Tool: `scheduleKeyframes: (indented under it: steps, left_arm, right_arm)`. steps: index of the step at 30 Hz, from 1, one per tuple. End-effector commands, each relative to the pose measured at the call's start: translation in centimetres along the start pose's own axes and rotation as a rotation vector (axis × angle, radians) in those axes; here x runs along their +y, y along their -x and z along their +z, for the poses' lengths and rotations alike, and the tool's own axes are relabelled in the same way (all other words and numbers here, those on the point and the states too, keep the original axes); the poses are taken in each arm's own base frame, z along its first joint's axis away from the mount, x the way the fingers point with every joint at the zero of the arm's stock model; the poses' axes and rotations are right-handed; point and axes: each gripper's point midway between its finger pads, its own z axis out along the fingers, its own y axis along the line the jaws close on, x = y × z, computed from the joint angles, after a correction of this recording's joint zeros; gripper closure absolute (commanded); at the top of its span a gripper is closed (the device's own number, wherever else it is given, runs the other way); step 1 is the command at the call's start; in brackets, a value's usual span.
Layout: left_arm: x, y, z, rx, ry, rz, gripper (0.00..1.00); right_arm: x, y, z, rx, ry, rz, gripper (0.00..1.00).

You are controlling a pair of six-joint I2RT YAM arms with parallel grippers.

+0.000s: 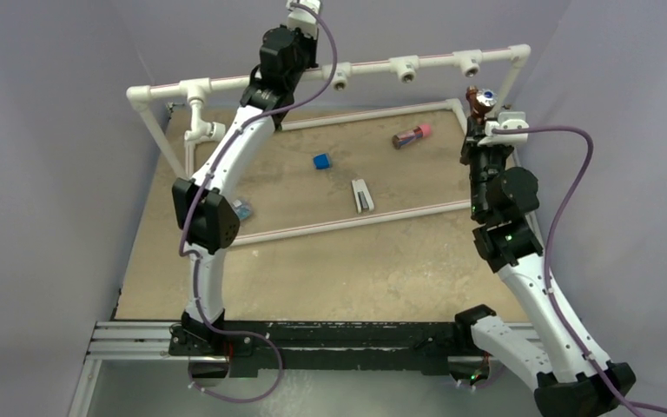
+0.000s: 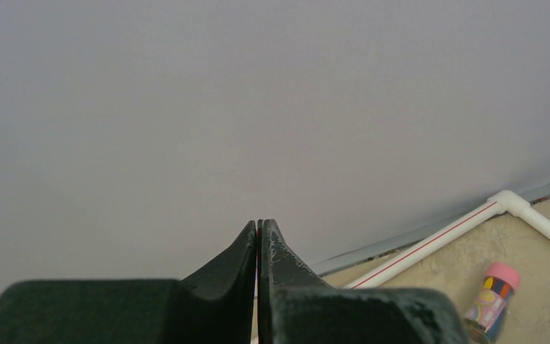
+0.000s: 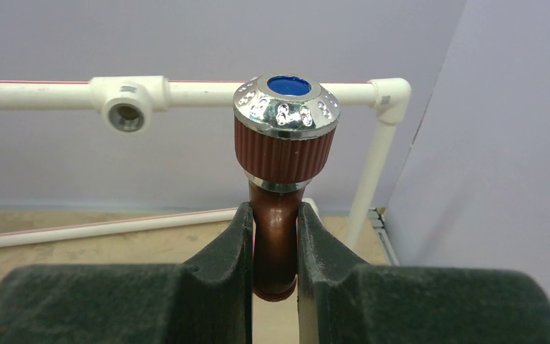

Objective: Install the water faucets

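My right gripper [image 3: 275, 236] is shut on the stem of the reddish-brown faucet [image 3: 285, 140] and holds it upright, its chrome cap with a blue centre on top. In the top view the faucet [image 1: 480, 102] is at the far right, above the gripper [image 1: 479, 130], just below the white top rail [image 1: 434, 62]. The nearest open T-fitting socket [image 3: 127, 112] is to the faucet's left. My left gripper [image 2: 259, 233] is shut and empty, facing the back wall; its arm [image 1: 282, 52] is raised over the rail. A white elbow-shaped piece [image 1: 201, 129] hangs from the leftmost fitting. No green faucet shows.
The pipe frame has three open T-fittings [image 1: 406, 69] on the rail and lower pipes [image 1: 356, 221] on the sandy board. On the board lie a pink-capped cylinder [image 1: 412, 135], a blue cube [image 1: 321, 161], a grey-white piece [image 1: 362, 195] and a small bluish item [image 1: 242, 209].
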Motion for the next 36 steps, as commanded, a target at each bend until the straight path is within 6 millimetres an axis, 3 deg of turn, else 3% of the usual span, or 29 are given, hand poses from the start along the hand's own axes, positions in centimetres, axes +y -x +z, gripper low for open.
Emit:
scheduleKeyframes:
  steps: [1, 12, 24, 29, 36]
  left_arm:
    - [-1.5, -1.5, -2.7, 0.122, -0.083, 0.032, 1.0]
    - [-1.6, -3.1, -5.6, 0.201, -0.104, 0.021, 1.0]
    - [-1.7, -4.2, -8.1, 0.211, -0.121, 0.015, 1.0]
    - [-1.4, -4.0, -8.5, 0.198, -0.119, 0.021, 1.0]
    - [-1.6, -4.3, -8.3, 0.204, -0.123, 0.019, 1.0]
  right_arm:
    - [-2.5, 4.0, 1.1, -0.119, -0.07, 0.022, 1.0]
    - [-4.4, 1.4, 2.3, -0.078, 0.0, 0.016, 1.0]
    - [-3.6, -3.1, 3.5, 0.019, 0.214, 0.05, 1.0]
    - [-2.0, -3.3, 3.0, 0.009, 0.289, 0.106, 1.0]
    - [-1.6, -2.9, 1.7, -0.026, 0.31, 0.114, 1.0]
